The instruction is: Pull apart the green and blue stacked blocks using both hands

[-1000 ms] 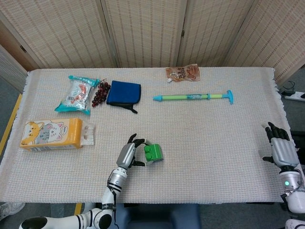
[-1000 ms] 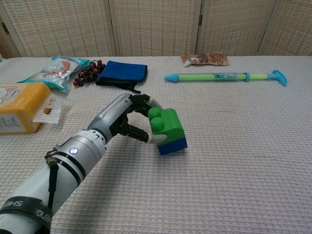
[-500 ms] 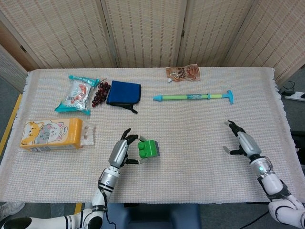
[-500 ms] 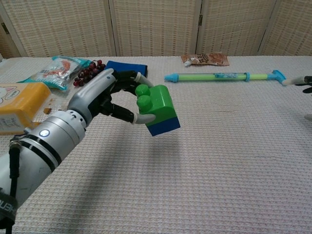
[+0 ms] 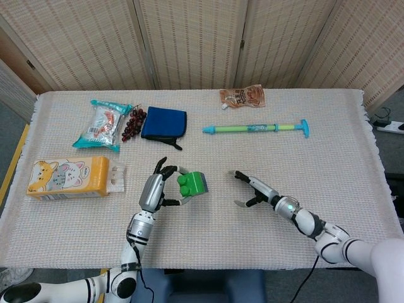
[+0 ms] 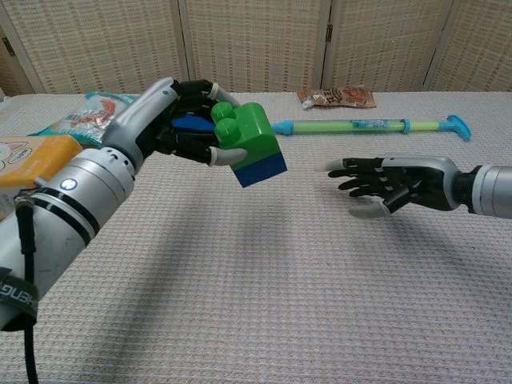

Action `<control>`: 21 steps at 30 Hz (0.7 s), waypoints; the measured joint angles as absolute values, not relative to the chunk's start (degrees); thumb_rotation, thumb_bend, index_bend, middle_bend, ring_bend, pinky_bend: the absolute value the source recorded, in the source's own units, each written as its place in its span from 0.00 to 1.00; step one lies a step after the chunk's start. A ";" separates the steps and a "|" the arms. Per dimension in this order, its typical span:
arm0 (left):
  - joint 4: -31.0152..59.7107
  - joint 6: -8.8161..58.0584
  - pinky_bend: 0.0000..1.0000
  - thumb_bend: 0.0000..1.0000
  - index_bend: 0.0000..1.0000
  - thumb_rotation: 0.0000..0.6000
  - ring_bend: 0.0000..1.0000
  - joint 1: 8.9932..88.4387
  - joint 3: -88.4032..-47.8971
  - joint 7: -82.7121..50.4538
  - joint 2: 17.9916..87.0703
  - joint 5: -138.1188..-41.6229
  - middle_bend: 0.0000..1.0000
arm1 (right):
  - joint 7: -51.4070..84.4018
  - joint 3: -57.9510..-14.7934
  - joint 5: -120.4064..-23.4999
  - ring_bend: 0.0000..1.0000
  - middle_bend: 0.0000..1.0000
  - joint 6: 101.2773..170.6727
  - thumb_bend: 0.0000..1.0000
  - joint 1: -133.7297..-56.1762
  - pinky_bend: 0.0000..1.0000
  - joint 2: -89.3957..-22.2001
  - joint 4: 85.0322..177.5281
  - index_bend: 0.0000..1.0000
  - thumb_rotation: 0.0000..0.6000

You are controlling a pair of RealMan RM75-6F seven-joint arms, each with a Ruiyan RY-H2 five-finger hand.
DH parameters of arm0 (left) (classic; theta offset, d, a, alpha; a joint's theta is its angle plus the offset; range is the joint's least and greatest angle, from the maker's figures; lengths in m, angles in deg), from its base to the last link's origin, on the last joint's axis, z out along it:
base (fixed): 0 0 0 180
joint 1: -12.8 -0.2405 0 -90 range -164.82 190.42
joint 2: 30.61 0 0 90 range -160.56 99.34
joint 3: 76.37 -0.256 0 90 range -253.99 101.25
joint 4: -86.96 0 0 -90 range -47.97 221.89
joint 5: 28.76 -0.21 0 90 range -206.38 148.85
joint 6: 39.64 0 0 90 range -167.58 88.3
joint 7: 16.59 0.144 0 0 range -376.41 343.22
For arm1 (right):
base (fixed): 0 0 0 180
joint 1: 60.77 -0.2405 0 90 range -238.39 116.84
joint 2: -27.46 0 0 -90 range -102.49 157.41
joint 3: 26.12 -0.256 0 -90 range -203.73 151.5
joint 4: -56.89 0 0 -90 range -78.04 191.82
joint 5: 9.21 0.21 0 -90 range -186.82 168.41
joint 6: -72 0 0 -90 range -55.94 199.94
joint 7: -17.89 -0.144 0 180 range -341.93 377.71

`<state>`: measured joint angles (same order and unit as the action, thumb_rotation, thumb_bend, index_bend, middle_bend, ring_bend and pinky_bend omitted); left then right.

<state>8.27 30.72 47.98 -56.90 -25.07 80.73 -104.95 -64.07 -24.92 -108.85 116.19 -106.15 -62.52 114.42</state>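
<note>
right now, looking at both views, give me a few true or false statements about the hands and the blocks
1. The left hand holds the stacked blocks lifted off the table. True.
2. The right hand grips the blue block. False: it is open, fingers spread, and apart from the blocks.
3. The green block and the blue block are joined. True.
4. The green and teal water pump toy lies between the two hands. False: it lies farther back on the table, beyond the hands.
5. The grapes sit beside the blue pouch. True.
</note>
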 measured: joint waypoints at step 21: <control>7.13 32.95 0.00 0.56 0.51 1.00 0.32 48.20 -56.53 -26.56 79.16 -104.92 0.82 | -72.52 -23.82 -108.32 0.00 0.00 127.85 0.40 -111.26 0.00 -67.40 110.09 0.00 1.00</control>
